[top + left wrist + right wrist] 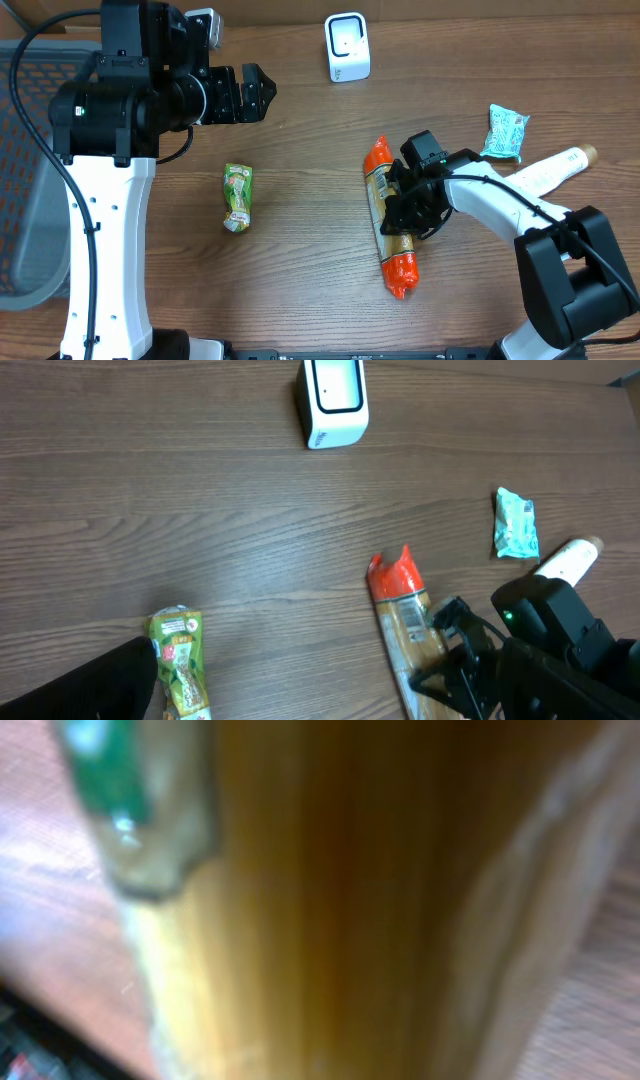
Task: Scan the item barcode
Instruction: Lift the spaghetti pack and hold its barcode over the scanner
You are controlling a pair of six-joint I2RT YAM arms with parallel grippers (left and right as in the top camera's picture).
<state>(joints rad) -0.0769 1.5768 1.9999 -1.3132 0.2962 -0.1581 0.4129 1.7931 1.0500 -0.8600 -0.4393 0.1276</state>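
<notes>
Gripping the spaghetti packet [378, 190] across its middle, my right hand [404, 208] sits low over the table [300, 290], one finger on each long side of the packet. The packet lies flat on the wood, stretched out lengthwise away from me. One orange end points toward the far edge and the other toward the near edge, and I hold it about halfway between them. My right wrist camera is so close that the packet fills its view as a yellow blur, with a green patch at the upper left and a little wood showing at the sides. I cannot make out a barcode from there.

The barcode scanner [347, 47] is a small white unit standing upright near the far edge of the table. It is well apart from the packet, beyond the far orange end and slightly to its left.

My left hand [255, 92] hangs above the table on the far left with its fingers spread wide and nothing between them, pointing toward the scanner's side. A green pouch [237, 197] lies to the left of the spaghetti, well apart from it and nearly below my left arm. On my right, a teal packet [506, 133] lies near a white tube [548, 170], and the tube rests just beside my right forearm. A wire basket [25, 200] stands at the table's left edge.
</notes>
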